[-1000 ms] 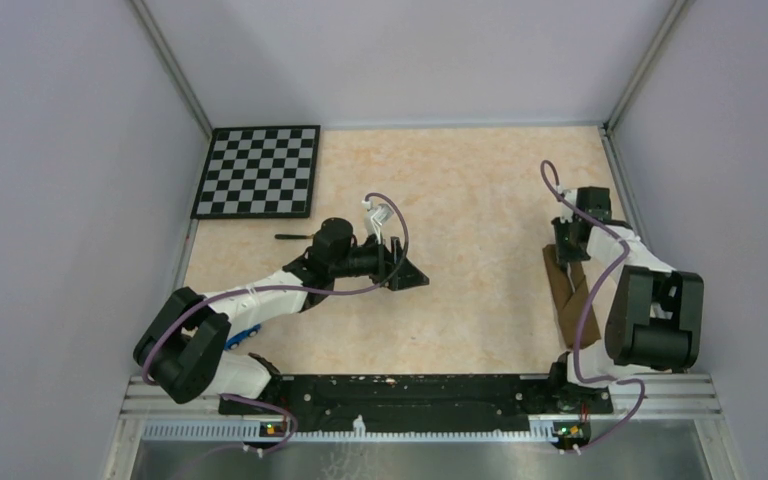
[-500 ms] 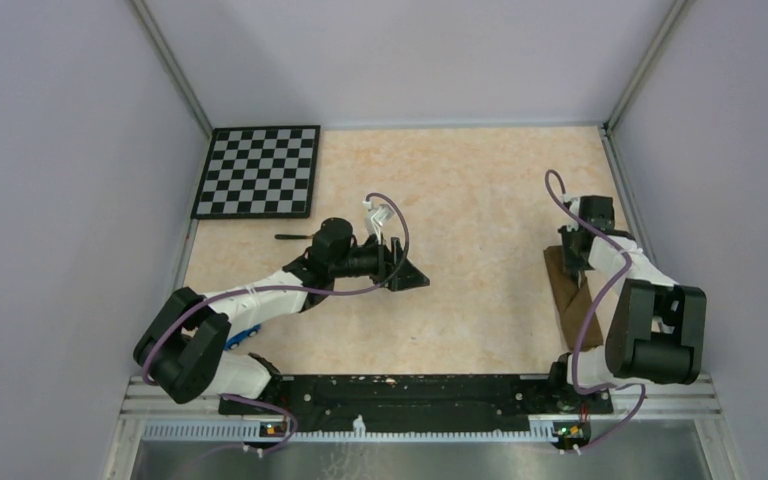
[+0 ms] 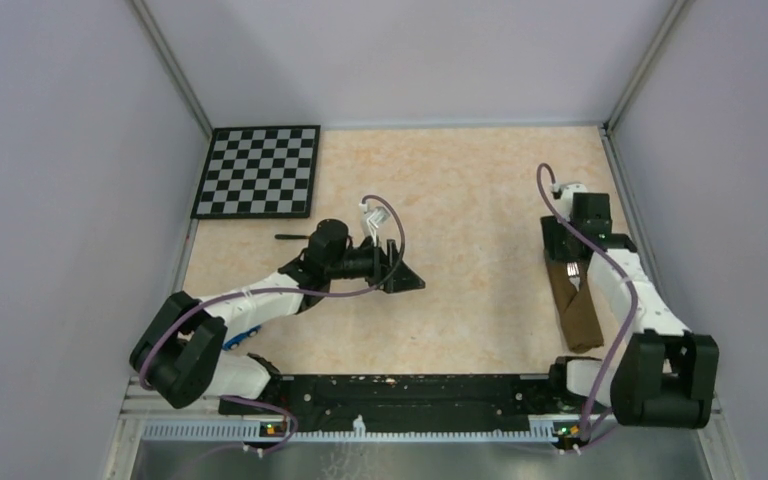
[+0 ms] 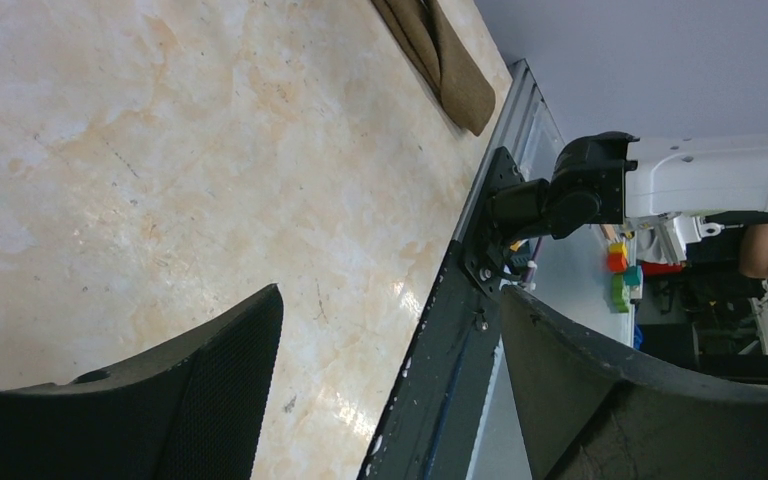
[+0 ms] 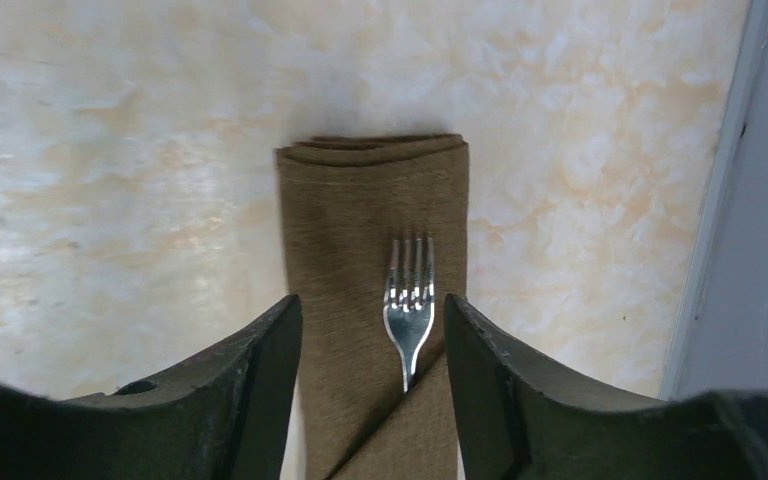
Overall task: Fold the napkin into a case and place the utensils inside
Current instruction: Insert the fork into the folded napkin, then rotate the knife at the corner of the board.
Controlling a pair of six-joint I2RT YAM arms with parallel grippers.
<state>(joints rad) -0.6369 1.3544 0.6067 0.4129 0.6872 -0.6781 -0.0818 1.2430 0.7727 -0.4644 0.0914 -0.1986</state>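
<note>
Pale worktop (image 3: 480, 200), fork (image 5: 409, 295) tucked in folded napkin (image 5: 350, 220)
Both empty: right fingers (image 5: 260, 380) parted astride it, best lifted straight up; left fingers (image 4: 210, 380) wide

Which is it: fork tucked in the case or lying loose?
Tucked in: the fork shows only tines and neck; its handle disappears under a diagonal fold of the case.

case (image 5: 360, 230): dark brown | fork (image 5: 410, 295): silver | checkerboard (image 3: 258, 170): black-white checks | table (image 3: 480, 180): beige marbled
</note>
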